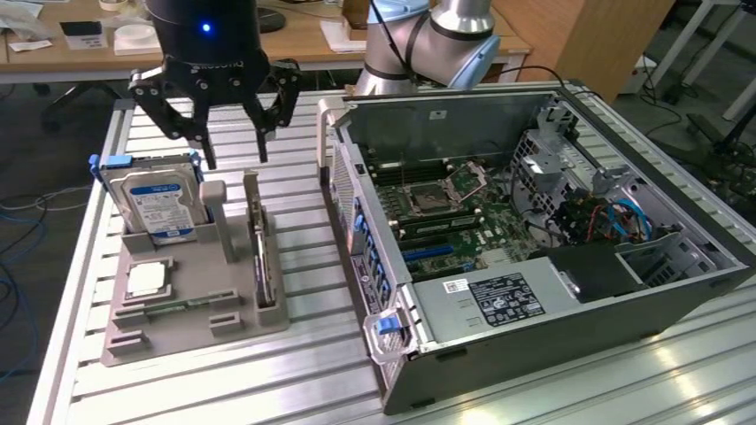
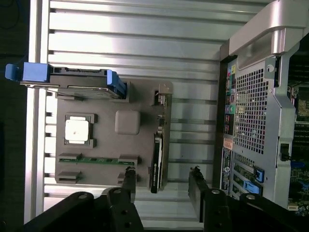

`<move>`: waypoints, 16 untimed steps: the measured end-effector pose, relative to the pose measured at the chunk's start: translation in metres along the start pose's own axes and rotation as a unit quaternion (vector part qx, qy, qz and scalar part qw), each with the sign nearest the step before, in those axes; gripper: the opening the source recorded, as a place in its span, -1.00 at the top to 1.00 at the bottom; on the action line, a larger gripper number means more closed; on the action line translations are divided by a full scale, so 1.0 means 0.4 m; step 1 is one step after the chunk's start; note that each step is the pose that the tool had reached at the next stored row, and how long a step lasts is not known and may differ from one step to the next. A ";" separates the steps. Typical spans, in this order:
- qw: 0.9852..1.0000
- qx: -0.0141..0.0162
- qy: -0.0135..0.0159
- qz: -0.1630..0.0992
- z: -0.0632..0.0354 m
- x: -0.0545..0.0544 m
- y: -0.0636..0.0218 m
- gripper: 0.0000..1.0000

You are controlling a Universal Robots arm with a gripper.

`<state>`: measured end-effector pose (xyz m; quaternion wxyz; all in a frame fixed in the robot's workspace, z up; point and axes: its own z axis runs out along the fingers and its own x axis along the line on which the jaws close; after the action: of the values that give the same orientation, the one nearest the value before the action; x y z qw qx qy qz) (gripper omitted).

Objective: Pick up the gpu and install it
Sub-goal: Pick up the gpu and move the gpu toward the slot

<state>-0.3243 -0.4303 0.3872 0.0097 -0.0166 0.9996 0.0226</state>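
The gpu [image 1: 265, 266] stands on edge in its slot of the grey holder [image 1: 177, 328], beside the open computer case [image 1: 497, 115]. My end effector [image 1: 236, 152] hangs above it, fingers wide and empty; closing off-centre could tilt the card and jam it in the slot

- A slatted aluminium table [image 1: 590, 390] spans the foreground, its ribs catching bright glare.
- Behind it stand a wooden desk [image 1: 301, 40] and a wooden cabinet [image 1: 585, 40].
- The floor [image 1: 48, 150] is dark, with loose cables [image 1: 21, 205] trailing at the exterior view's left.
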 end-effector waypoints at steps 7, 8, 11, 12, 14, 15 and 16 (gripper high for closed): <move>1.000 0.000 -0.001 0.003 0.022 0.000 -0.001 -0.29; 1.000 0.000 -0.001 0.006 0.026 0.000 -0.001 -0.29; 1.000 0.000 -0.001 0.009 0.039 0.001 -0.002 -0.29; 1.000 0.000 -0.001 0.009 0.044 0.001 -0.002 -0.29; 1.000 0.000 -0.001 0.009 0.052 0.001 -0.002 -0.29; 1.000 0.000 -0.001 0.008 0.057 0.001 -0.002 -0.29; 1.000 0.000 -0.001 0.007 0.062 0.001 -0.003 -0.29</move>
<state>-0.3243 -0.4302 0.3625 0.0103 -0.0092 0.9997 0.0225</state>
